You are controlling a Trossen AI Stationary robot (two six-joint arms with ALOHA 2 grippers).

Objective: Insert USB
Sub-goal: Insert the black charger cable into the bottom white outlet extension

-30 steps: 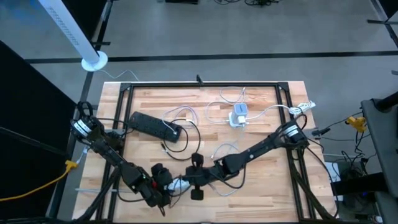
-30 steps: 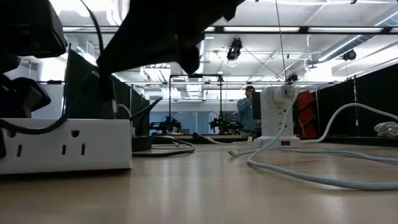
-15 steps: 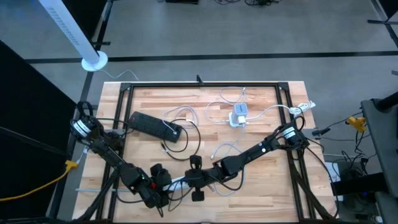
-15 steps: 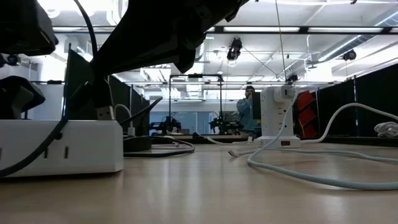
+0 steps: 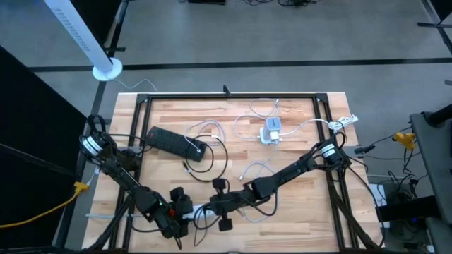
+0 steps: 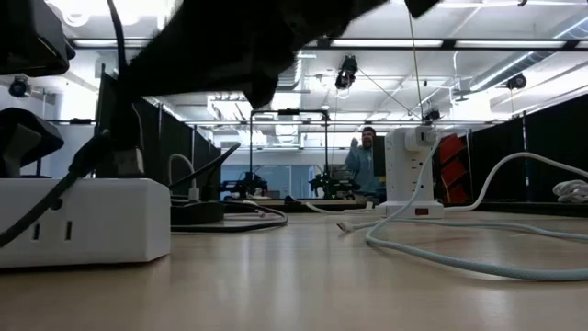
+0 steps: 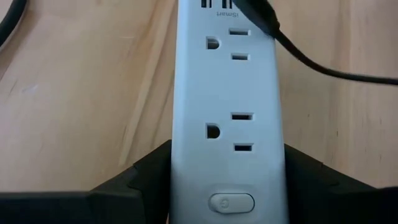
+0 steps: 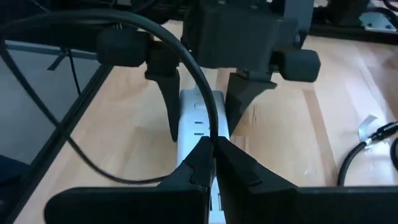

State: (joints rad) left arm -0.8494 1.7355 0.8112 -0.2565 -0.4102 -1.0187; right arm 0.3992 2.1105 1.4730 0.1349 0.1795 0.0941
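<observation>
Since the black plug already sits at the USB ports at the far end of the white power strip (image 7: pixel 227 118), we judge the insertion to be nearly done or just done; whether it is seated fully home we cannot tell. What seems left is a final press, if needed, and letting go of the cable.

Our right gripper (image 8: pixel 214 163) has its fingers (image 8: pixel 239 167) pinched narrow, nearly closed, on the thin black USB cable (image 8: pixel 180 59), which loops up and away from them toward the strip. Just beyond those fingers lies the strip itself, and at its other end stands our left gripper (image 8: pixel 202 102).

In the left wrist view, the left gripper's fingers (image 7: pixel 140 177) sit spread to the strip's width, pressing both long sides near the switch end and holding the body steady on the wooden surface (image 7: pixel 74 93). The cable (image 7: pixel 323 65) runs off from the plug across the wood.

From above, both grippers meet at the near edge of the surface (image 5: pixel 296 152), left gripper (image 5: pixel 178 212) and right gripper (image 5: pixel 212 206) close together with the strip between them. A black power strip (image 5: pixel 174 143) and a white charger block (image 5: pixel 271 132) lie well apart, farther back, with loose cables around them.
</observation>
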